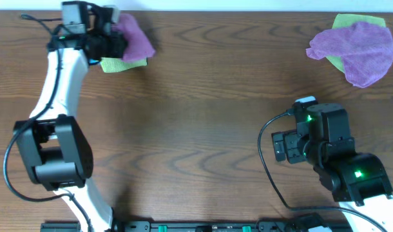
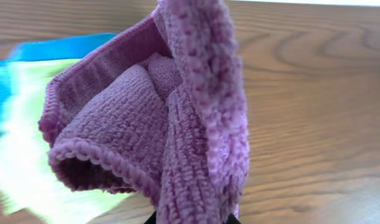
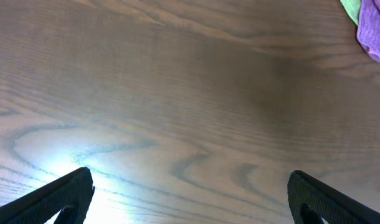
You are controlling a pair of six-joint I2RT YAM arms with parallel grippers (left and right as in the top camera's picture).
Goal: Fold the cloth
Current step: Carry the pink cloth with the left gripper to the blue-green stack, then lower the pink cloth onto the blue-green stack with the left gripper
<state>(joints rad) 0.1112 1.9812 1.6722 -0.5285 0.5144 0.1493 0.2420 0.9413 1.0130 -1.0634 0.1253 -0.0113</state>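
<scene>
Presently, item one: the cloth (image 1: 136, 38) — pinkish-purple microfibre, bunched, at the 10 o'clock corner of the table (image 1: 196, 103) in the overhead view, partly over a lime-green cloth (image 1: 122, 64). No tag shows. The left gripper (image 1: 119, 42) has it: in the left wrist view the crumpled folds fill the frame and run down between two dark fingertips at the bottom edge, so the jaws appear pressed together on a gather of fabric. Whether it hangs clear of the green cloth cannot be told. A blue cloth (image 2: 53, 46) shows behind it there.

Item two: the right gripper (image 3: 190, 177), at the table's 5 o'clock, jaws spread wide over bare wood.

Item three: a violet cloth (image 1: 354, 46) on a second lime-green cloth (image 1: 359, 21), at 2 o'clock; not the task's.

Governing relation — from the left jaws the cloth trails toward 3 o'clock overhead, its long axis running roughly 11 to 5. The left arm is on it; the right arm is well apart. Judgement: it is not yet laid flat, and spreading comes before any fold.
</scene>
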